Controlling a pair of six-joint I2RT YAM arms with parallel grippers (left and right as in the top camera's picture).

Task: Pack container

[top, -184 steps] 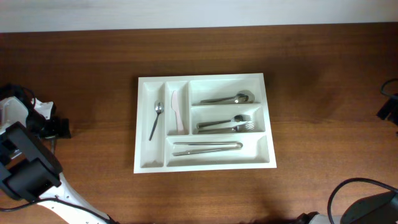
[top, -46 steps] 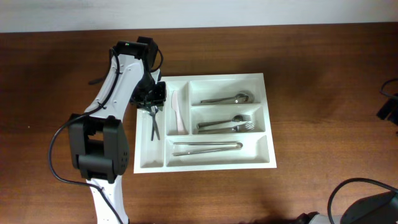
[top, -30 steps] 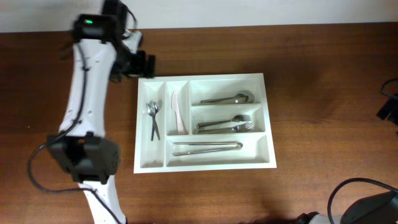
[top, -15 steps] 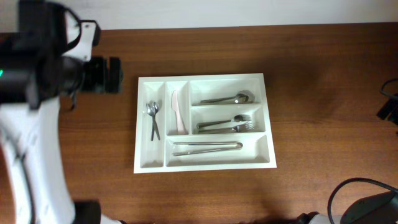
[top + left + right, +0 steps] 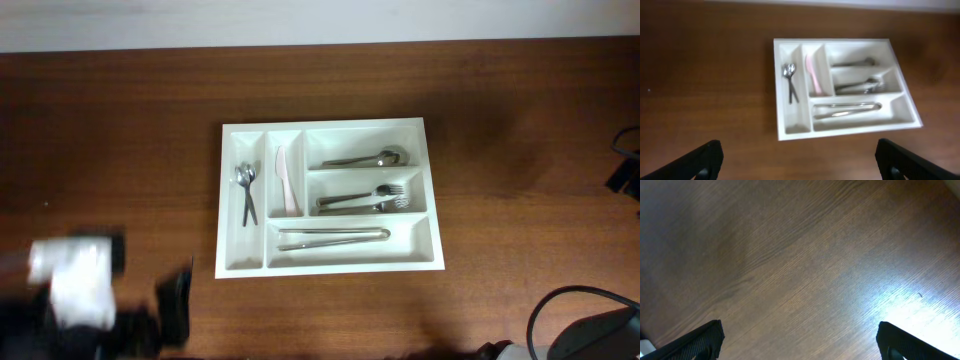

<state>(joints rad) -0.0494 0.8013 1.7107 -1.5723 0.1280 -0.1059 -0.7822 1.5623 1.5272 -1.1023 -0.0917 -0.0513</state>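
The container point(image 5: 232, 262) is a white five-compartment tray in the middle of the table. Its left narrow slot holds two small spoons point(image 5: 245, 190) and the slot beside it a pale knife point(image 5: 287, 180). The wide slots hold spoons point(image 5: 370, 158), forks point(image 5: 365, 200) and tongs point(image 5: 333, 237). My left arm point(image 5: 80, 300) is a blur at the near left, well clear of the tray. From there the left gripper point(image 5: 800, 167) looks at the container point(image 5: 795, 122), open and empty. The right gripper point(image 5: 800, 347) hangs open over bare wood.
The table is dark brown wood point(image 5: 520, 120) with a pale wall along its far edge. A black part point(image 5: 625, 175) pokes in at the right edge. A black cable and a grey base point(image 5: 590, 335) sit at the near right corner.
The left arm left a second small spoon in the left narrow slot, then swung away from the tray's far left corner to the near left of the table. The right arm has not moved.
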